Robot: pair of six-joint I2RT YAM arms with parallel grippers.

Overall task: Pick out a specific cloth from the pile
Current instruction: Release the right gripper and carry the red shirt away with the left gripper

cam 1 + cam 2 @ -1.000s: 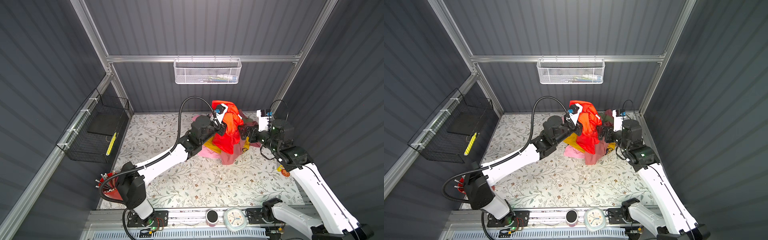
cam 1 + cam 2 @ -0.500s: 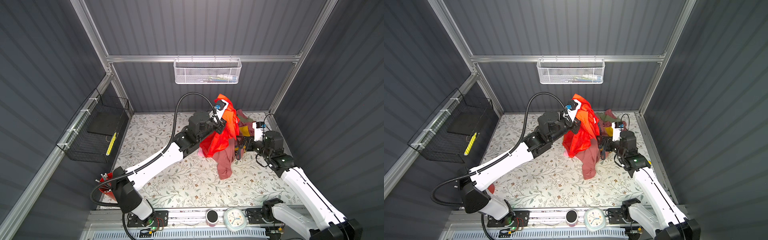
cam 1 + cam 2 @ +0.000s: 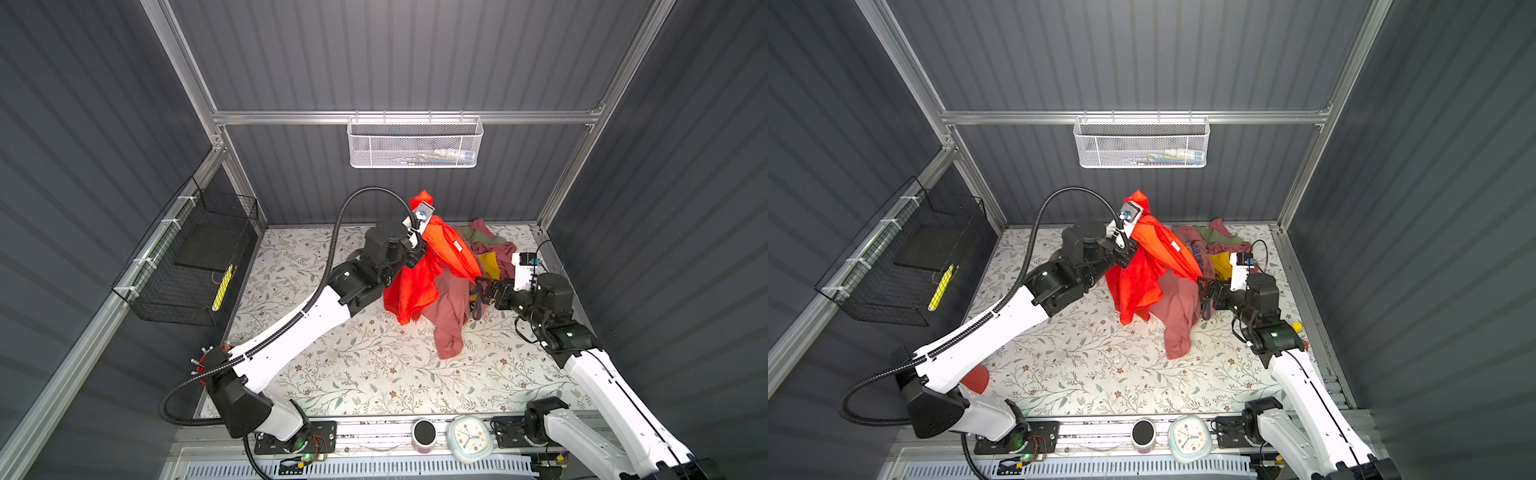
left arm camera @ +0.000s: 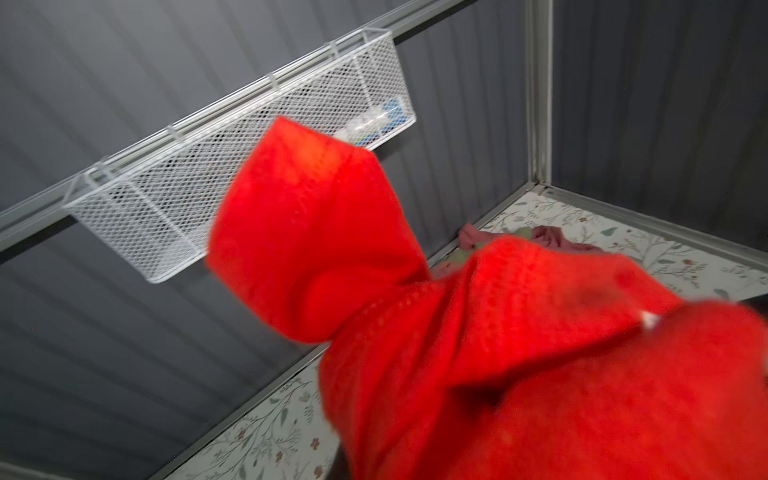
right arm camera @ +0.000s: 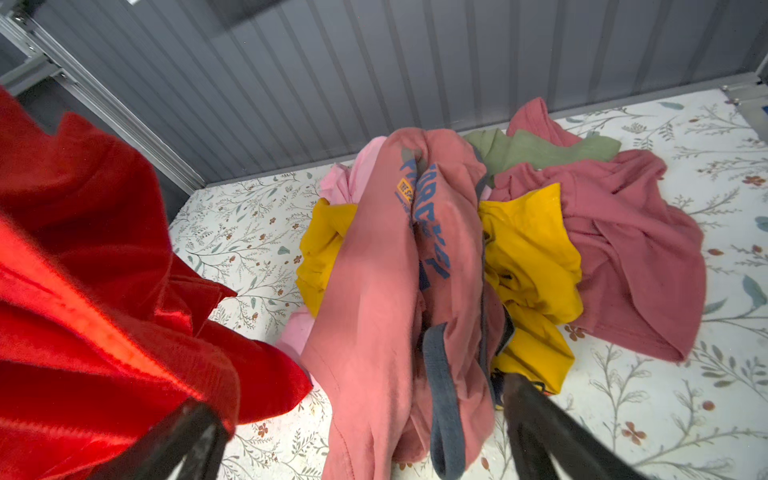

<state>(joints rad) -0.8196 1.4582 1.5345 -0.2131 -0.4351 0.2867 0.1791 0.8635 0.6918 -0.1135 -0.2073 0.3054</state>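
Left arm (image 3: 299, 328) at full stretch here, running from its base at 7 o'clock on the counter (image 3: 374, 374) up toward 1 o'clock, wrist cocked high, left gripper (image 3: 419, 204) aimed up at the back wall. Jaws pinched together on the cloth (image 3: 415, 286), a red tip poking out past them at the top.

The cloth is lifted at about 12 o'clock of the counter, just at 9 o'clock of the pile (image 3: 494, 249). Its long axis runs from that high pinch down toward 6 o'clock in both top views, with the lower hem dangling over the floral surface; whether it brushes it, I cannot tell. A second fold pulls off toward 4 o'clock, white tag (image 3: 457, 246) showing on it, and ends against the right gripper (image 3: 481, 289).

Right arm (image 3: 598, 374) comes in from 5 o'clock, elbow bent, held low, gripper pointing to 9 o'clock. Its jaws stand wide apart. In the right wrist view red fabric drapes on one finger (image 5: 183, 440), and the shirt (image 5: 374, 291) with its dark collar lies on the pile below, seen through the gap. The shirt trails from the pile toward 6 o'clock onto the counter. Mustard garment (image 5: 528, 257) and olive garment (image 5: 540, 149) sit in the pile at 2 o'clock, by the back corner.
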